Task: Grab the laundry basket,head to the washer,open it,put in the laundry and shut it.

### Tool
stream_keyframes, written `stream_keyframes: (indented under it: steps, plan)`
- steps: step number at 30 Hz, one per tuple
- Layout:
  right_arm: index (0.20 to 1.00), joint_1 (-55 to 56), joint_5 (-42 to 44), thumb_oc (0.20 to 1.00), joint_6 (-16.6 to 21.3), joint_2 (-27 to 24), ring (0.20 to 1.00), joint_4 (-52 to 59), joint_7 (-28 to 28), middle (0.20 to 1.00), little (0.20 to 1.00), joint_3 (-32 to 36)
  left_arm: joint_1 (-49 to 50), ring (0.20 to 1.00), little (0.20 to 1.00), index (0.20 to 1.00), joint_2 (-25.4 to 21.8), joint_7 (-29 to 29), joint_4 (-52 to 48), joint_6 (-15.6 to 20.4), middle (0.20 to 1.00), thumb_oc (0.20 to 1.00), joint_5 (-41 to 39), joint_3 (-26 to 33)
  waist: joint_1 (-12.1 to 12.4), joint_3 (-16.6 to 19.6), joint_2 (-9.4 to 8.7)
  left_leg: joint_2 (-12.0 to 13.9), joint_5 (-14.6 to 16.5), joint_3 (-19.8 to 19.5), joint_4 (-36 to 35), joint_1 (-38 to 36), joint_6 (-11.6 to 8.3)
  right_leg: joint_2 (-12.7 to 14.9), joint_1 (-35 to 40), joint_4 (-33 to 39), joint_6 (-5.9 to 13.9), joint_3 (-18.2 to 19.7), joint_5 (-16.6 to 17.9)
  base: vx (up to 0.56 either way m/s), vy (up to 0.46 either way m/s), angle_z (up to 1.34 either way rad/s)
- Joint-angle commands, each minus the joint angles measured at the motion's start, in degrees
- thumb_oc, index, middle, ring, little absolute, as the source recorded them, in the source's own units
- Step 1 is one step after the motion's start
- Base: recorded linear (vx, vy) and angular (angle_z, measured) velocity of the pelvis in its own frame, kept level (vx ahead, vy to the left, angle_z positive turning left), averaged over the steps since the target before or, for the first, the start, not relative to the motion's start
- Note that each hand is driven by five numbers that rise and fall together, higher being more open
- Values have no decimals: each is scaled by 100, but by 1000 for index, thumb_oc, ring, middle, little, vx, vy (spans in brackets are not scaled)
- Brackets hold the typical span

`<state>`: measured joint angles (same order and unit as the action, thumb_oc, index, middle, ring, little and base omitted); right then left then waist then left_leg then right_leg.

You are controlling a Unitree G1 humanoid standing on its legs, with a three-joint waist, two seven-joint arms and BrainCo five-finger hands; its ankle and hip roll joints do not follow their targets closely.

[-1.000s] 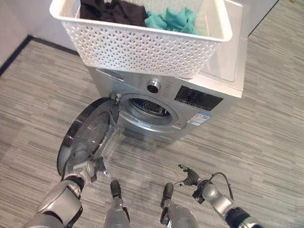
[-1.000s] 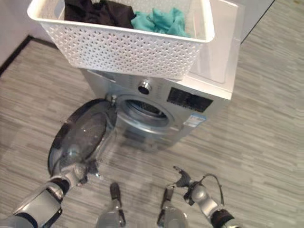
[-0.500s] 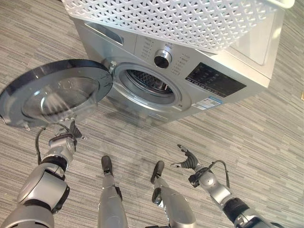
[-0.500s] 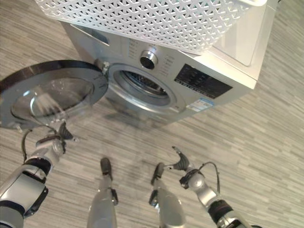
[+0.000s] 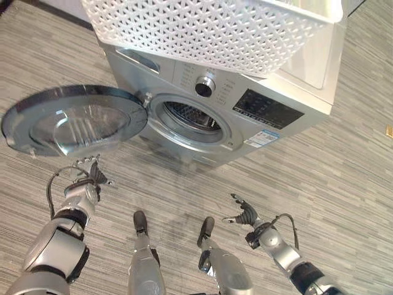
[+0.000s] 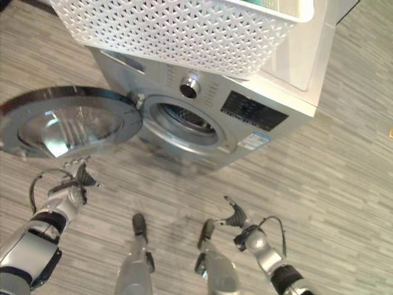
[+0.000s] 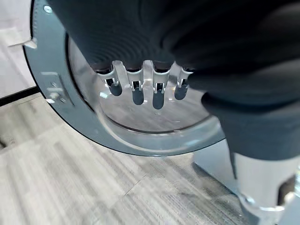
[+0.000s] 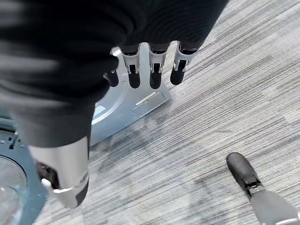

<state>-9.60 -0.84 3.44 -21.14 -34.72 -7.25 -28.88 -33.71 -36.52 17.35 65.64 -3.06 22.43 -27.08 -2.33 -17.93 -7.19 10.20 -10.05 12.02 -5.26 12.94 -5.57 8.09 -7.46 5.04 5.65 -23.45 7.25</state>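
Down from the head camera, the silver front-loading washing machine (image 5: 245, 117) stands on the grey striped floor (image 5: 344, 184) with its round glass-and-chrome door (image 5: 73, 120) swung wide open, flat out to the robot's left of the drum opening (image 5: 190, 120). The drum mouth is dark, ribbed metal showing inside; whether any clothing is in there, I cannot tell.

On top of the washer sits the white perforated plastic laundry basket (image 5: 209, 31), its near wall overhanging the washer's front edge above the control knob (image 5: 204, 86). From this angle the basket's inside is cut off, so its contents cannot be read.

The left hand (image 5: 93, 178) hangs low just below the open door, apart from it, fingers loosely spread and holding nothing. The right hand (image 5: 244, 215) is out over the floor in front of the washer, well clear of it, fingers relaxed and apart, empty too.

The left wrist camera adds what the head misses: straight fingers (image 7: 157, 91) lined up before the door's glass bowl and grey inner rim. The right wrist camera shows its fingers (image 8: 154, 70) extended toward the washer's lower front corner, floor all around.
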Motion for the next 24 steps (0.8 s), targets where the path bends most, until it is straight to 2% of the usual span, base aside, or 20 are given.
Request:
stream_keyframes:
  steps: [1,3,4,5,7,8,11,12,13,15,16,21,24]
  plan:
    - [1000,69,-105,1000,-20,-150,1000,-214,2,1000,1000,255,-15,1000,1000,1000,113,117,456,178,1000,1000,-133,179,135,305,-3,82,844,335,26,-571,-44,344,75,-26,468,293,-444,59,88,-6]
    - [1000,86,-316,1000,-80,-183,1000,-452,-15,1000,1000,331,334,1000,1000,1000,210,55,404,239,1000,1000,-148,269,134,451,82,32,905,377,26,-706,-13,378,171,-38,479,313,-459,71,74,-19]
    - [824,66,-408,824,-107,-198,824,-639,-5,824,824,363,486,1000,1000,1000,252,32,388,268,1000,1000,-175,314,135,532,127,-3,941,387,26,-777,6,399,234,-49,483,306,-476,83,74,-12]
    - [799,92,-518,799,-137,-226,799,-770,21,799,799,387,599,1000,1000,1000,292,-17,386,288,1000,1000,-159,329,135,597,165,-30,968,396,26,-850,24,423,295,-69,486,297,-503,106,82,-4]
    - [815,129,-613,815,-172,-257,815,-845,64,815,815,400,744,1000,1000,1000,321,-54,384,302,1000,1000,-160,369,133,671,202,-65,1007,394,26,-938,43,439,373,-96,485,298,-534,83,59,1]
    - [1000,185,-794,1000,-222,-311,1000,-1107,124,1000,1000,442,951,1000,1000,1000,378,-128,430,330,1000,1000,-185,464,123,800,269,-120,1070,408,26,-1092,72,468,505,-122,495,305,-578,103,73,-1]
    - [1000,256,-977,1000,-292,-366,1000,-1414,238,1000,1000,507,1184,1000,1000,1000,387,-253,489,366,1000,1000,-186,555,134,991,366,-181,1135,410,26,-1268,98,521,677,-164,504,275,-641,91,51,-6]
    - [922,324,-1039,922,-331,-342,922,-1702,260,922,922,593,1312,1000,1000,1000,391,-331,530,396,1000,1000,-245,655,133,1093,416,-216,1166,406,26,-1367,112,541,781,-179,506,245,-669,103,35,-9]
    - [884,343,-1044,884,-345,-342,884,-1788,289,884,884,629,1392,1000,1000,1000,411,-382,539,408,1000,1000,-298,704,136,1135,434,-227,1174,401,26,-1405,117,552,828,-181,509,227,-679,67,21,-9]
    - [890,369,-1029,890,-362,-327,890,-1878,294,890,890,676,1478,1000,1000,1000,445,-430,540,435,1000,1000,-356,765,144,1173,464,-244,1181,401,26,-1439,121,565,862,-191,510,216,-686,16,10,0]
    - [1000,414,-1020,1000,-395,-292,1000,-2001,363,1000,1000,732,1647,1000,1000,1000,513,-501,562,450,1000,1000,-433,859,159,1245,496,-260,1197,389,26,-1496,131,590,937,-198,504,194,-700,33,20,1]
    - [1000,484,-898,1000,-386,-181,1000,-2265,405,1000,1000,821,1904,1000,1000,1000,712,-505,573,482,1000,1000,-507,970,194,1330,531,-280,1198,335,26,-1534,136,613,1030,-207,496,147,-723,0,0,0]
    - [1000,553,-646,1000,-368,71,1000,-2754,380,1000,1000,987,2391,1000,1000,1000,1306,-527,630,589,1000,1000,-734,1071,277,1410,559,-328,1183,229,26,-1543,145,649,1138,-225,469,34,-757,11,-2,5]
